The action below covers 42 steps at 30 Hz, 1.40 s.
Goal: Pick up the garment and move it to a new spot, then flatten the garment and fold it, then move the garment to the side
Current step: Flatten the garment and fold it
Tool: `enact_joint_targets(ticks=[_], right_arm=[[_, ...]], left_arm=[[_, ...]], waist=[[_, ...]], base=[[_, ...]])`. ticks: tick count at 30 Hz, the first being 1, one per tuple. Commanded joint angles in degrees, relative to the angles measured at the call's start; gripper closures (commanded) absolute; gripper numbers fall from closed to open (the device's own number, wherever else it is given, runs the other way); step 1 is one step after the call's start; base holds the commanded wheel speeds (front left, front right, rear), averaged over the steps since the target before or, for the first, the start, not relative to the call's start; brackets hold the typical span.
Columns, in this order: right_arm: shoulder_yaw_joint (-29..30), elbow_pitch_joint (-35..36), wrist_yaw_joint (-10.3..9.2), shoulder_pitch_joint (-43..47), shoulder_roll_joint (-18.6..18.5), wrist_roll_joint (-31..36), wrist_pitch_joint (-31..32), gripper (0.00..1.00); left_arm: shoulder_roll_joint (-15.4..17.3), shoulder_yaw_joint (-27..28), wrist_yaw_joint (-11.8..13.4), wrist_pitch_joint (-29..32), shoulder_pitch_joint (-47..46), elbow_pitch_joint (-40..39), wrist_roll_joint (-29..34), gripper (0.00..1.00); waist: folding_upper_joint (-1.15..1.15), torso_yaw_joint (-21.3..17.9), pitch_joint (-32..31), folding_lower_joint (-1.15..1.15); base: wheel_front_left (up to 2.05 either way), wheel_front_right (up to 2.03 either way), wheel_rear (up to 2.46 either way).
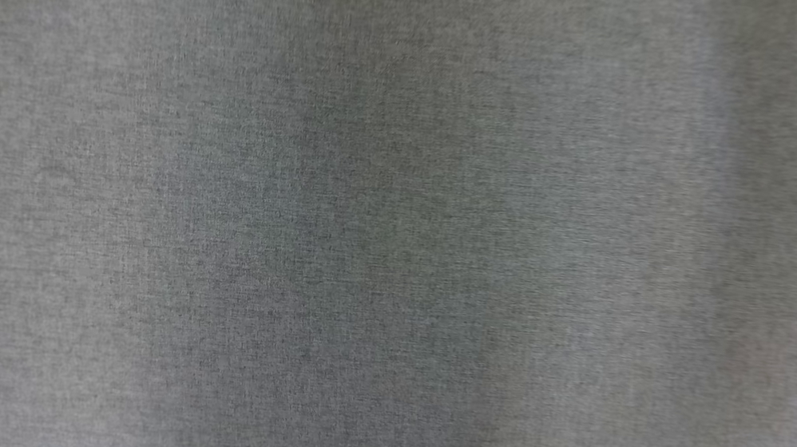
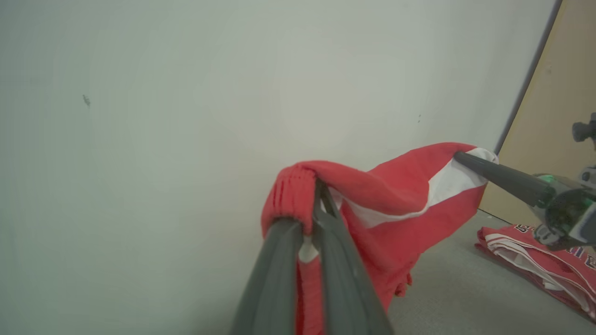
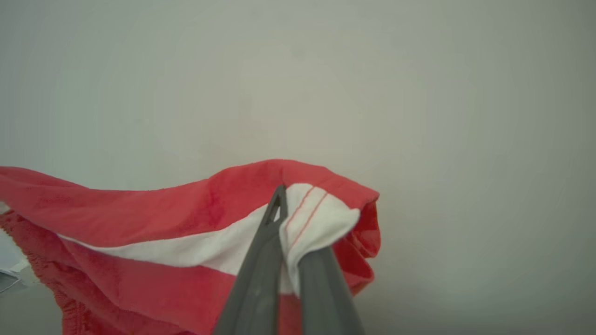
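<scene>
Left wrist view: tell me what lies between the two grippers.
The red, white-striped garment spans it, pinched by the left gripper at one end and the right gripper at the other.

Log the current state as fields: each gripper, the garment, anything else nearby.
left gripper: jaws shut on the garment, at its red ribbed edge
right gripper: jaws shut on its white-striped hem
garment: red with a white band, held up between both grippers
nearby: second red garment, folded, on the grey surface
</scene>
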<state>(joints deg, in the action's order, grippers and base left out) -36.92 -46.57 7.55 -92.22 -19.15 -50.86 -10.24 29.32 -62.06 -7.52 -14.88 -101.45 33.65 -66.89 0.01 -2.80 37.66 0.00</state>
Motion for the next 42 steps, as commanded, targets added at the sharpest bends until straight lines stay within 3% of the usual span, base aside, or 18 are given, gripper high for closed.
enact_joint_targets(ticks=[1, 5, 13, 23, 33, 42], right_arm=[[-1.14, 2.17, -0.17, 4.36, -1.1, -1.86, -1.05, 1.0], [-4.57, 8.52, -0.17, 15.81, -4.13, -4.79, -2.93, 1.0], [-7.17, 17.16, -0.17, 32.37, -9.33, -6.95, -4.4, 1.0], [-5.45, 25.97, -0.17, 55.15, -13.68, -7.47, -4.89, 1.0], [2.18, 32.54, -0.17, 76.91, -14.15, -4.66, -4.96, 1.0], [12.43, 38.51, -0.17, 87.84, -11.95, -1.32, -2.38, 1.0]], left_arm=[[1.34, 2.3, 0.08, -0.28, 4.58, -2.63, 1.9, 1.0], [3.35, 10.34, 0.14, -0.32, 19.91, -9.8, 6.99, 1.0], [1.65, 20.59, 2.38, -0.34, 43.9, -20.63, 15.12, 1.0], [-3.02, 23.9, 3.51, -0.26, 72.13, -28.78, 27.24, 1.0], [-7.15, 26.44, 2.41, -0.26, 89.26, -30.51, 32.89, 1.0], [-9.0, 27.52, 1.2, -0.26, 93.72, -32.06, 34.73, 1.0]], waist=[[-0.01, -0.78, -1.79, 0.0], [-0.01, -1.37, -5.48, 0.0], [-0.01, -1.37, -11.14, 0.0], [-0.01, -1.06, -18.8, 0.0], [-0.01, 0.18, -24.2, 0.0], [-0.01, 0.56, -25.51, 0.0]], base=[[0.0, 0.0, 0.0], [0.0, 0.0, 0.0], [0.0, 0.0, 0.0], [0.0, 0.0, 0.0], [0.0, 0.0, 0.0], [0.0, 0.0, 0.0]])
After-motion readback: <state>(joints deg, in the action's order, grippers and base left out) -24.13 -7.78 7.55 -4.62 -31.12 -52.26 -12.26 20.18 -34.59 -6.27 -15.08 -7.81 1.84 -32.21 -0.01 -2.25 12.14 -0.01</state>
